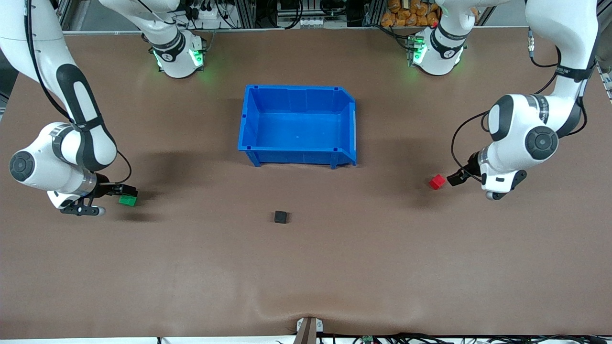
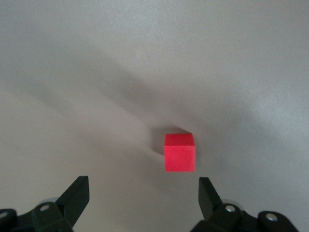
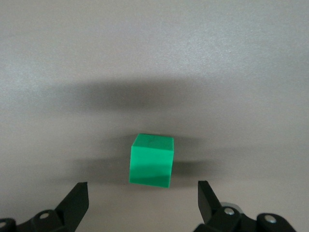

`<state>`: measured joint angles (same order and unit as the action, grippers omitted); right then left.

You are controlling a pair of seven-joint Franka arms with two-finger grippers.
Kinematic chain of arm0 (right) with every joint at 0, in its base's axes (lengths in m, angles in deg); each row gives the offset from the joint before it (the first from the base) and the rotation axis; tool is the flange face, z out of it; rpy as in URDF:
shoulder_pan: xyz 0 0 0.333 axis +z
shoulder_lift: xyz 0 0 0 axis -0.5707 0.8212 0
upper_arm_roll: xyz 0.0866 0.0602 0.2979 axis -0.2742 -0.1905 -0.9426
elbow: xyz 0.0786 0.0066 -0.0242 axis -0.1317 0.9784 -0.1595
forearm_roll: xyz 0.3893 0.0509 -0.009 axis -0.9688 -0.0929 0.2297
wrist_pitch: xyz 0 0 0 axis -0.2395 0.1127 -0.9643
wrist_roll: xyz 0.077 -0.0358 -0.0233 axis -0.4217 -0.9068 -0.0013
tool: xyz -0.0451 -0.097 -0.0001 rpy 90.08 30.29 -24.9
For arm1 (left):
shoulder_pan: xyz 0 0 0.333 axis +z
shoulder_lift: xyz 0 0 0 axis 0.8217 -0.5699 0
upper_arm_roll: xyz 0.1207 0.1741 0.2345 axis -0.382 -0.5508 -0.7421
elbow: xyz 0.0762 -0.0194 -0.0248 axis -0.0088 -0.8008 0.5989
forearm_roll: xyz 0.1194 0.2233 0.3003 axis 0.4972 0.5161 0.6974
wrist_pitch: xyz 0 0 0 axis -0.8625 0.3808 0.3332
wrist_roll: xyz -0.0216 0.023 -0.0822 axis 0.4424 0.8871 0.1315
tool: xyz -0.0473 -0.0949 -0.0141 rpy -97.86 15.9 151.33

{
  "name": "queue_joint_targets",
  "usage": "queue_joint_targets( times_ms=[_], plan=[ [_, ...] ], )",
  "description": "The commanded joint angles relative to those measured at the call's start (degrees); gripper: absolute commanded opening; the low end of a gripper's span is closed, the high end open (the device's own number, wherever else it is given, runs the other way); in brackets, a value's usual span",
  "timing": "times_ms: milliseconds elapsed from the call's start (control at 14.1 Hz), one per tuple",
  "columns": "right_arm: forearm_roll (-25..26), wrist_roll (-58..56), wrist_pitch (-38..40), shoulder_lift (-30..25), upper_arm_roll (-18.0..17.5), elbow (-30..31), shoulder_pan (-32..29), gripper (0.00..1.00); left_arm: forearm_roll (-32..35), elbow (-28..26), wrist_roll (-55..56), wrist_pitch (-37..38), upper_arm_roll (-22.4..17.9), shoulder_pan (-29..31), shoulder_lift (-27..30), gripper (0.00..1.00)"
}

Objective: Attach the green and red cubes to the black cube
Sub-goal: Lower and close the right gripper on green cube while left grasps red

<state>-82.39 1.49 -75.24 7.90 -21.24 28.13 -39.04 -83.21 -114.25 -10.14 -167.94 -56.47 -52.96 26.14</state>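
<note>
Hanging low over the table [image 1: 306, 267] at its own arm's end, the left gripper [image 1: 457, 177] has its fingers [image 2: 77, 195] spread wide with nothing between them, and the red cube [image 1: 437, 181] lies on the surface just ahead of the tips, not touching them. The right gripper [image 1: 125, 191] is just over the green cube [image 1: 127, 200], its fingers [image 3: 77, 198] equally wide and empty. The black cube [image 1: 281, 217] sits alone between the two grippers, well apart from both, with bare table on all its sides and the blue bin [image 1: 296, 150] farther from the front camera.

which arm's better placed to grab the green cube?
Right. The right gripper is open right beside the green cube. The left gripper, also open, is at the red cube, toward the table's left-arm end.
</note>
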Motion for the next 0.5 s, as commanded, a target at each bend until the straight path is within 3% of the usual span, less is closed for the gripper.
queue_joint_targets(
  times_ms=[0, 425],
  plan=[
    [0.9, 0.4, -0.9, -0.5, 0.0, 0.9, 0.7, 1.00, -0.6, 1.7, 6.0, -0.8, 1.2, -0.3, -2.4, 1.00],
    [3.8, 0.9, -5.5, 2.0, 0.4, 0.7, 1.0, 1.00, -0.6, 1.2, 7.6, -5.5, 1.2, -0.2, -4.7, 0.98]
  ],
)
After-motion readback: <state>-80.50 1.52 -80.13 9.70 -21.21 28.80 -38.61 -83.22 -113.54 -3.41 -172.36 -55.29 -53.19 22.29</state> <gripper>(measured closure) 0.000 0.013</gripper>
